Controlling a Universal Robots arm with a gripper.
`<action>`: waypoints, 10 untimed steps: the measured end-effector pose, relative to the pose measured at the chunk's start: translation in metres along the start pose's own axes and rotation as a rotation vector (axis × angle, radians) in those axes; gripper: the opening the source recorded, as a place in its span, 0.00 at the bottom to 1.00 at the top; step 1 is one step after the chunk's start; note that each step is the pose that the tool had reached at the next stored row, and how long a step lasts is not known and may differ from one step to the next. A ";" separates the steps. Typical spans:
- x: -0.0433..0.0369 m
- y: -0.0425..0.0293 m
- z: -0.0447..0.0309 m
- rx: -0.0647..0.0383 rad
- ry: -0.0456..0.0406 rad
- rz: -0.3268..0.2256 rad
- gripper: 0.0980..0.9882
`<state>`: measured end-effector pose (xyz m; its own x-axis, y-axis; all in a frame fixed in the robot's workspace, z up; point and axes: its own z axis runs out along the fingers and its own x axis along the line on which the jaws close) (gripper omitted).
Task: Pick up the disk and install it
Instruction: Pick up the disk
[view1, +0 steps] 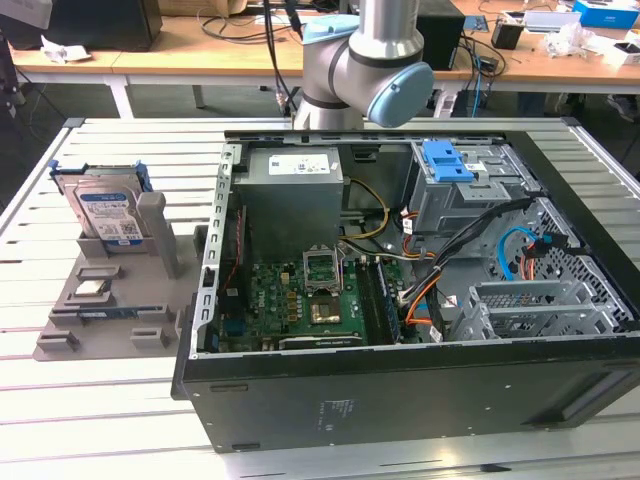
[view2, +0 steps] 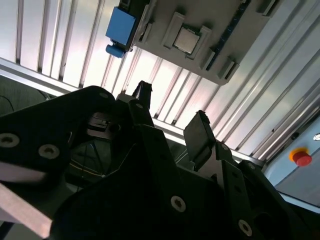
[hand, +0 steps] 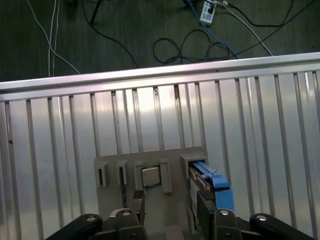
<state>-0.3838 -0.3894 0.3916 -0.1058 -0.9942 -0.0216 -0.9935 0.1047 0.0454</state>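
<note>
**Surface.** We record a slatted aluminium desk (view1: 90, 420), pale and ribbed. It carries an open computer case (view1: 420, 390) at centre and towards the exterior view's right. A grey fixture tray (view1: 150, 300) lies just beside the case on the exterior view's left.

**Task item.** The disk (view1: 105, 215) stands on edge in the tray's far slot, label facing the near side, blue caddy around it. It is outside the case. In the first wrist view it (hand: 210, 186) sits at one end of the tray (hand: 175, 165).

**Other tray contents.** We see a square processor chip (hand: 150, 176) in a middle pocket and a memory stick (view1: 100, 313) nearer the front.

**Case contents.** We list a grey power-supply box (view1: 290, 195) at the far left, a green mainboard (view1: 300, 300) below it and a lone blue bracket (view1: 447, 160) at the far right.

**Arm.** The arm (view1: 365, 60) rises at the far edge of the desk. The gripper (hand: 171, 210) hangs over the tray. Its jaws are parted with nothing between them, and in the second wrist view they are apart from the disk (view2: 120, 27).

**Room.** Beyond the desk's edge is a dark floor (hand: 125, 30) with loose cables and a power strip (hand: 207, 11). Wooden desks (view1: 180, 55) stand far behind. A red stop button (view2: 301, 157) shows in the second wrist view.
</note>
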 end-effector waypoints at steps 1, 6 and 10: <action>-0.0018 -0.0014 0.0000 0.000 0.0001 0.000 0.50; -0.0107 -0.0086 0.0023 -0.001 0.0001 0.000 0.50; -0.0194 -0.0126 0.0091 -0.001 0.0004 -0.003 0.50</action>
<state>-0.3696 -0.3712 0.3824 -0.1030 -0.9944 -0.0214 -0.9937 0.1019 0.0468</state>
